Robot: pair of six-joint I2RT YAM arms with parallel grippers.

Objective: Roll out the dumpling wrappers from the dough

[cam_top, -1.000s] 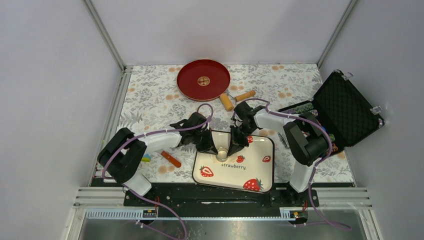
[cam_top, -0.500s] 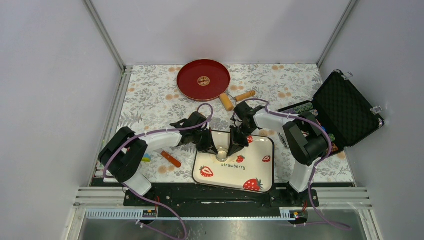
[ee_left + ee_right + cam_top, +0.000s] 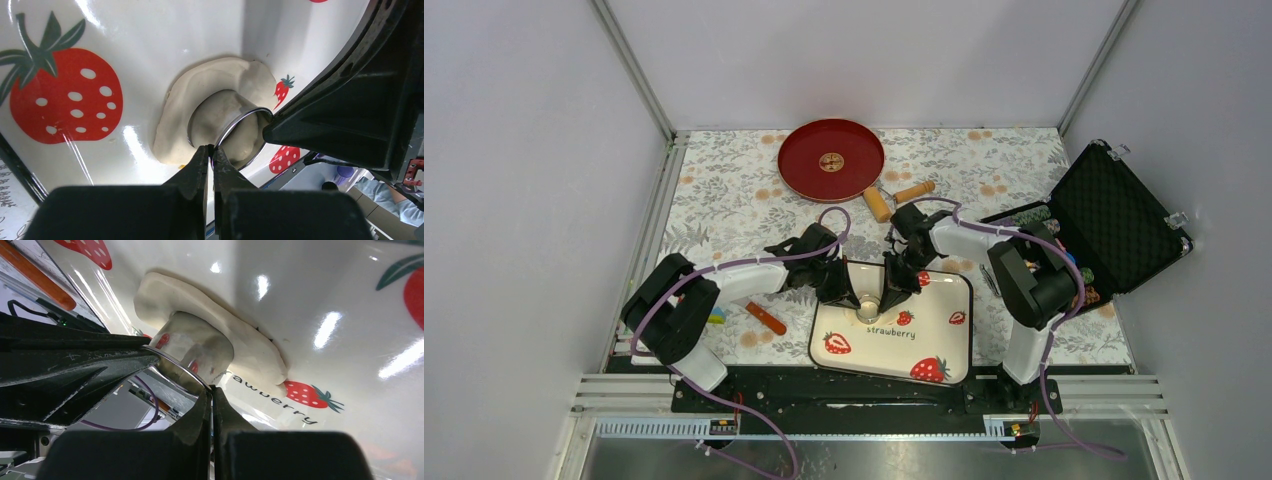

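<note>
A metal cutter (image 3: 240, 111) is being held upright in the dough (image 3: 192, 92) from both sides, right there on the strawberry tray (image 3: 939, 345), toward its far-left part. The cutter's thin rim is being pinched by the left gripper (image 3: 211, 150), whose fingers are being pressed together on the metal with no gap showing. The opposite side of the rim is being clamped in the same way by the right gripper (image 3: 212, 390). The dough is being shown as a thick pale slab lying flat on the glossy tray, just beside a printed strawberry, and the cutter's lower edge is being pressed into it. A round of dough, the wrapper (image 3: 212, 121), is being enclosed inside the ring; whether it is cut free of the slab cannot be told. Elsewhere the bench (image 3: 724, 190) is being shared by a red plate (image 3: 831, 158) at the far edge, a rolling pin (image 3: 894, 197) just beside it, an open black case (image 3: 1114, 215) at the right, and an orange tool (image 3: 766, 318) near the left arm.
</note>
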